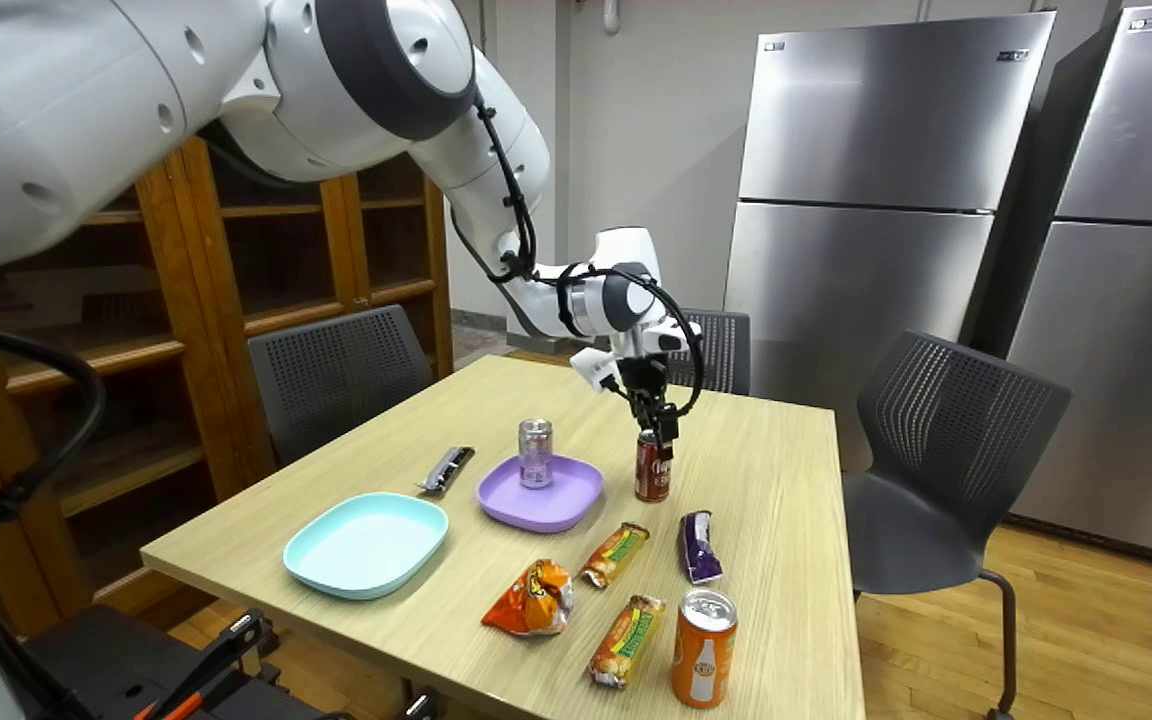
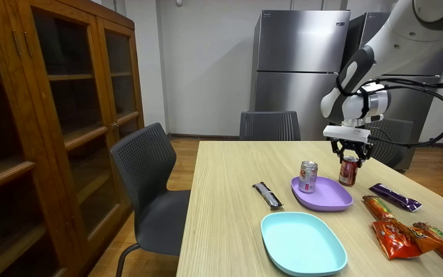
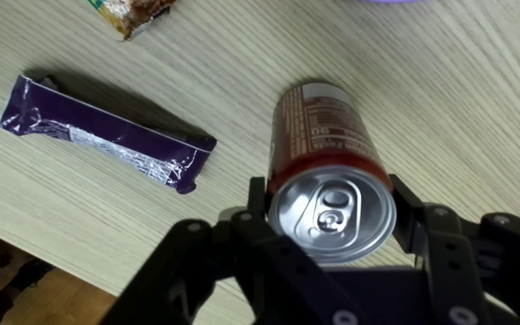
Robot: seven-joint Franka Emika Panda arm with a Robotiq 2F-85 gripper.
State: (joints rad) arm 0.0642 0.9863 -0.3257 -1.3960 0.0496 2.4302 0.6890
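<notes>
Big pale table [image 1: 756, 450] carries all this stuff, purple plate [image 1: 556, 512] included. Gripper [image 3: 327, 192] points down, clamped on the red can [image 3: 332, 131] standing near that plate, probably up high so its 2 fingers [image 3: 257, 194] don't bump the table. Purple-wrapped bar [image 3: 111, 131] lies nearby.

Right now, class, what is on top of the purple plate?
A silvery can stands upright on the purple plate; whatever is directly beneath its base is covered and cannot be seen.

Upright, silver-topped red can [image 3: 330, 174]
</notes>
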